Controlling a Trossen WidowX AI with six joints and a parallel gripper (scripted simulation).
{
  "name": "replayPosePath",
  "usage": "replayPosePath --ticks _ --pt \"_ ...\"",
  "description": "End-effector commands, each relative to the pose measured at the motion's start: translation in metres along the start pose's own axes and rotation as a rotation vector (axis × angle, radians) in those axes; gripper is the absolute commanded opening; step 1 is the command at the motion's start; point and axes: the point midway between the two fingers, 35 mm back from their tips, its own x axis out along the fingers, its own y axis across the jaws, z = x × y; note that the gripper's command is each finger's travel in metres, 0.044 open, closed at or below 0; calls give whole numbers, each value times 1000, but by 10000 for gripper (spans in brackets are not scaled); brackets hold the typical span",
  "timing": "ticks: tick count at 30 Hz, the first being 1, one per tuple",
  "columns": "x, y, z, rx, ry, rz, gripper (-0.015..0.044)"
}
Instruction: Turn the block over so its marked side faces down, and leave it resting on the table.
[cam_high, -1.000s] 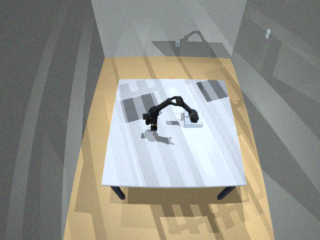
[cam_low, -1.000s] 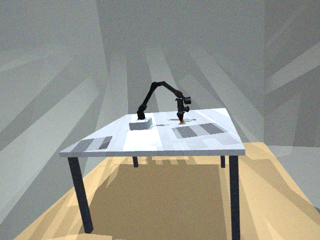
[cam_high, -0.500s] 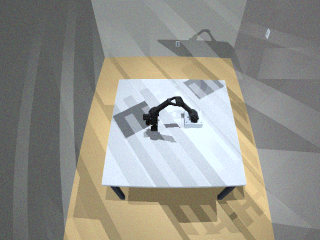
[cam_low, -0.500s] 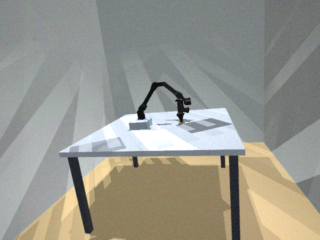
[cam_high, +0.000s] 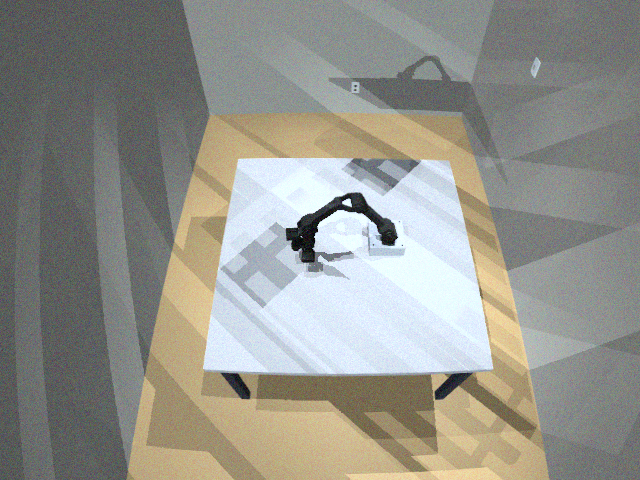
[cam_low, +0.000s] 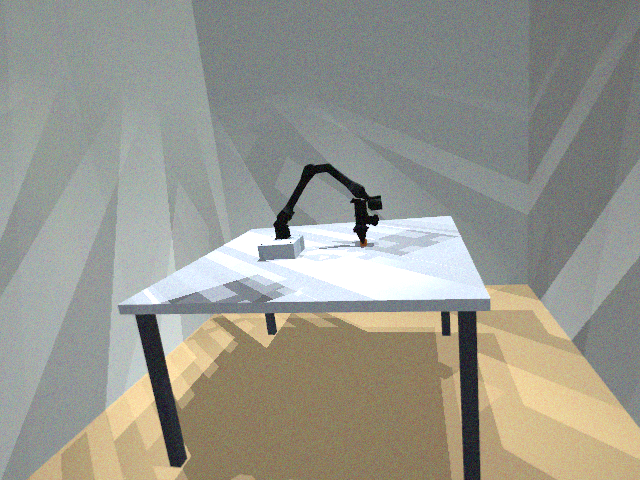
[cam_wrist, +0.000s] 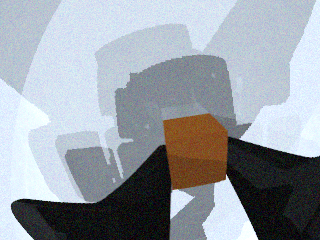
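Observation:
The orange block (cam_low: 365, 243) (cam_wrist: 195, 140) is between the two black fingertips, with a finger against its left and right sides in the wrist view. Two plain faces show there, a lighter one and a darker one. No marking shows on them, so I cannot tell which way the marked side faces. My gripper (cam_low: 363, 240) (cam_wrist: 192, 147) points down and is shut on the block, low at the table (cam_high: 336, 335) (cam_low: 330, 305). Whether the block touches the table top is too small to tell. In the top view the block is hidden by the gripper and wrist.
The arm's white base box (cam_high: 386, 251) (cam_low: 278, 251) stands on the table, to the right of the gripper in the top view and to its left in the exterior view. Shadows of the arm and dark patches lie across the table top.

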Motion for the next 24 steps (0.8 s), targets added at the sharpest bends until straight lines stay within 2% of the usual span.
replayPosePath --ticks 1,2,7,11,24 --pt "0 1 0 -3 -1 4 25" --pt "-1 1 0 -3 -1 4 0" --pt "-30 0 0 -3 -1 4 0" --pt "-29 0 1 -3 -11 4 0" --pt "-20 1 5 -2 -198 2 0"
